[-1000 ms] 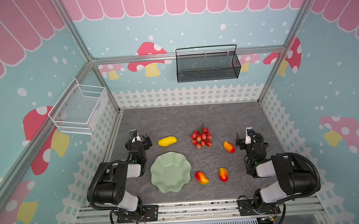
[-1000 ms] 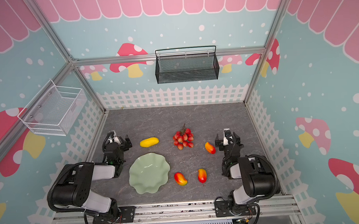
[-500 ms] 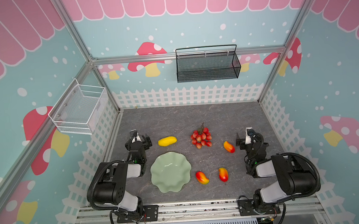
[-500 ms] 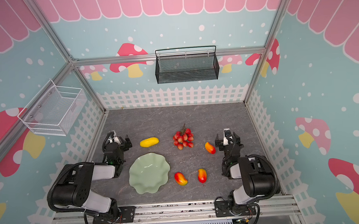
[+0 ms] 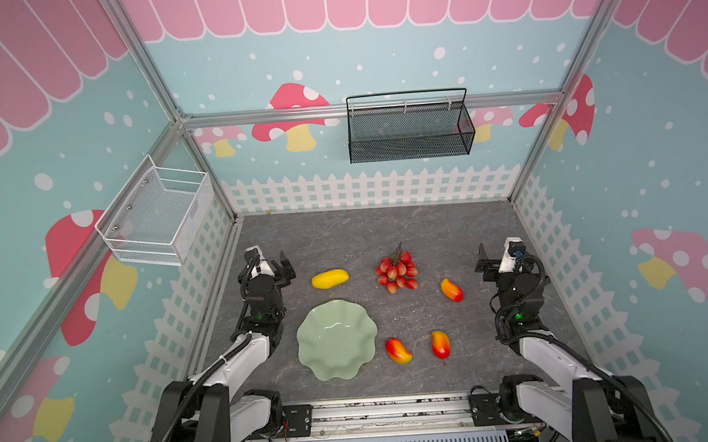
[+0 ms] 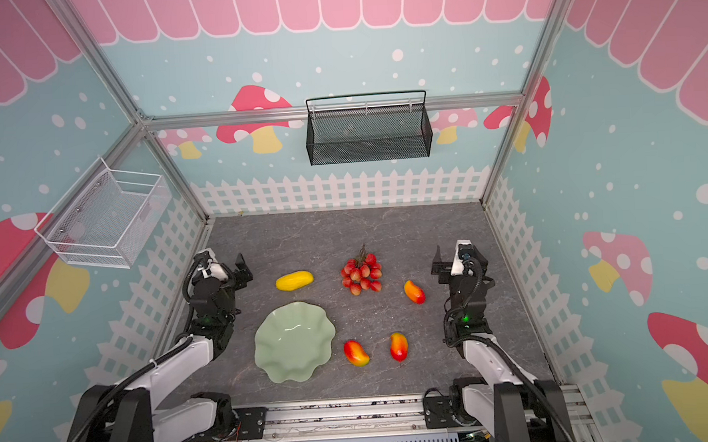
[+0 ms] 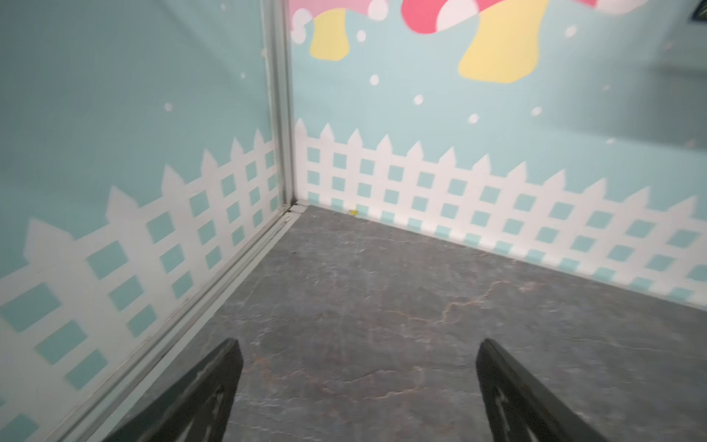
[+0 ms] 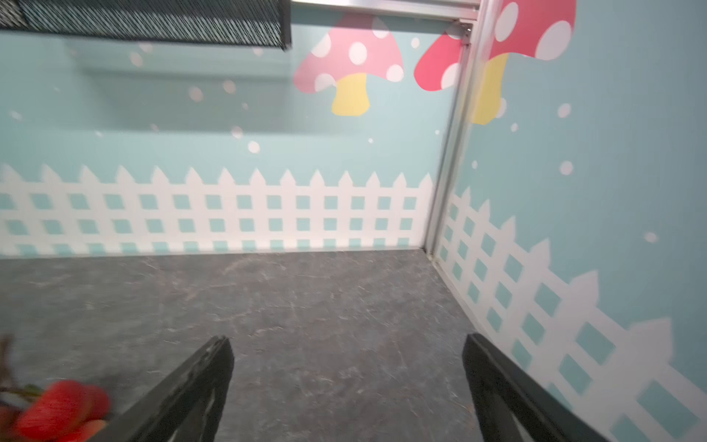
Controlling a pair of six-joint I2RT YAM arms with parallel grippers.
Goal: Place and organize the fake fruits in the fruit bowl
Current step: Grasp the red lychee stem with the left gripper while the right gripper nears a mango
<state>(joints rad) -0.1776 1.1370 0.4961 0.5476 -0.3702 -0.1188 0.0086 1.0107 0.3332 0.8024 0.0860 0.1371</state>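
**Fig. Bimanual cell, both top views, L to R.**

- **L wall:** a white wire basket (image 5: 152, 218) hangs above the floor.
- **L gripper** (image 7: 357, 346): jaws spread wide over bare tabletop. It sits close to the L fence, apart from every fruit.
- **Yellow oblong fruit** (image 5: 330, 279): lies on its side, near the L gripper on its R.
- **Fruit bowl** (image 5: 337, 339): pale green w/ a scalloped rim. It stands nearer the robot base, L of centre, and all five fruits lie outside it.
- **Back wall:** a black mesh basket (image 5: 408, 130) hangs high, above mid-table.
- **Berry bunch** (image 5: 396, 271): lies mid-table w/ its dark stem toward the back wall. It also shows, blurred, at the edge of the R wrist view.
- **Near-L mango** (image 5: 398, 350): just beside the bowl rim, not touching it.
- **Near-R mango** (image 5: 440, 344): close by the near-L mango.
- **Far mango** (image 5: 451, 290): lies btw. the berry bunch and the R arm.
- **R gripper** (image 8: 346, 340): jaws spread wide over bare tabletop, near the R fence.
- **Surface:** a dark grey, stone-veined tabletop (image 5: 345, 239) — open floor separates the fruits.
- **Room:** teal walls w/ pink mushrooms and white dots, and a printed picket fence (image 5: 367, 188) along the base. An aluminium frame (image 5: 255, 115) runs along the edges — a pink scalloped band runs across the top.
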